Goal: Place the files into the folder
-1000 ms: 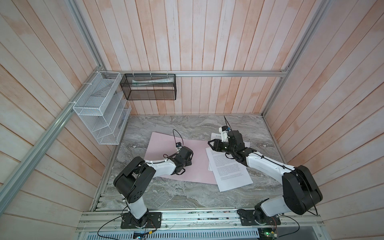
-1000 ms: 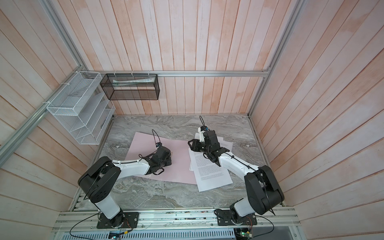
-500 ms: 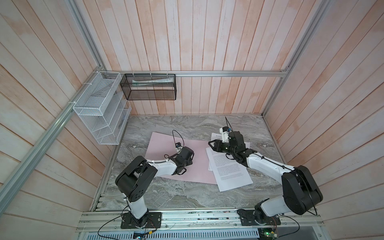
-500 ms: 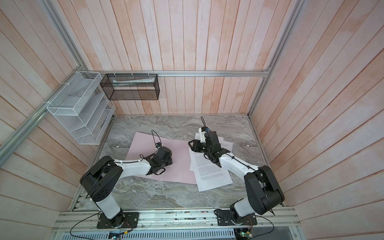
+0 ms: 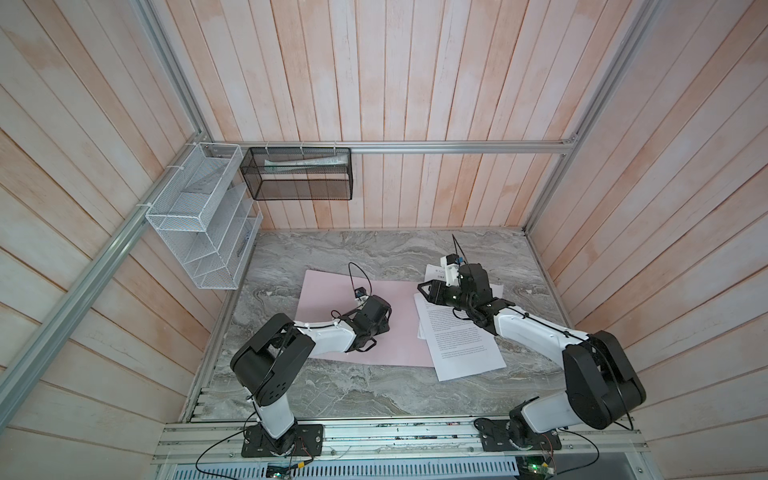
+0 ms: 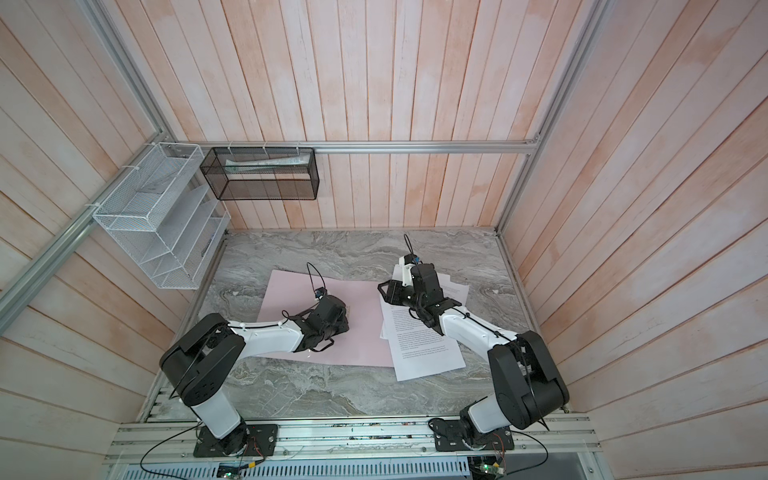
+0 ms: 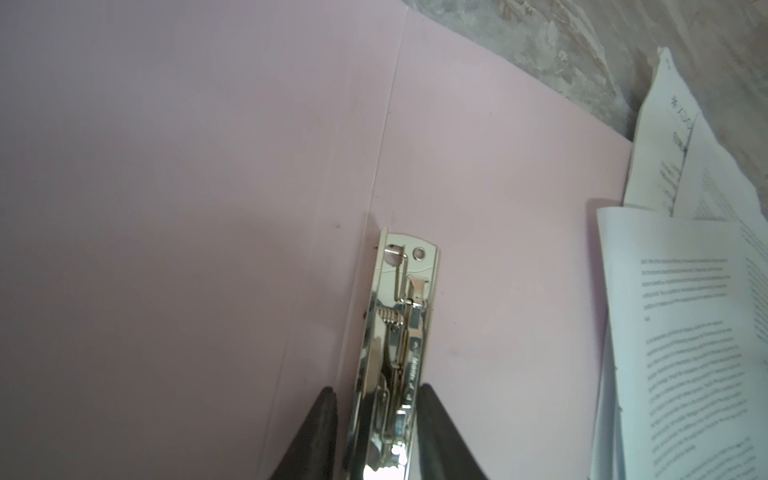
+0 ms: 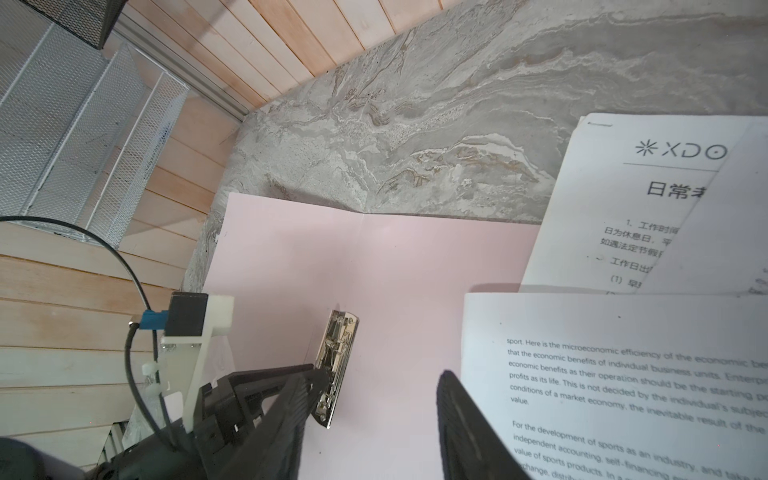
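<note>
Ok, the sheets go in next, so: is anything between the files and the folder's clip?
Only the left claw, its jaws either side of the clip. The folder lies open, bare between clip and files.

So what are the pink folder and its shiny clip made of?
The flat pale pink folder looks like matte plastic or card: smooth, crisply creased. The silver clip along its spine looks like polished metal: mirror glints, a small spring.
</note>
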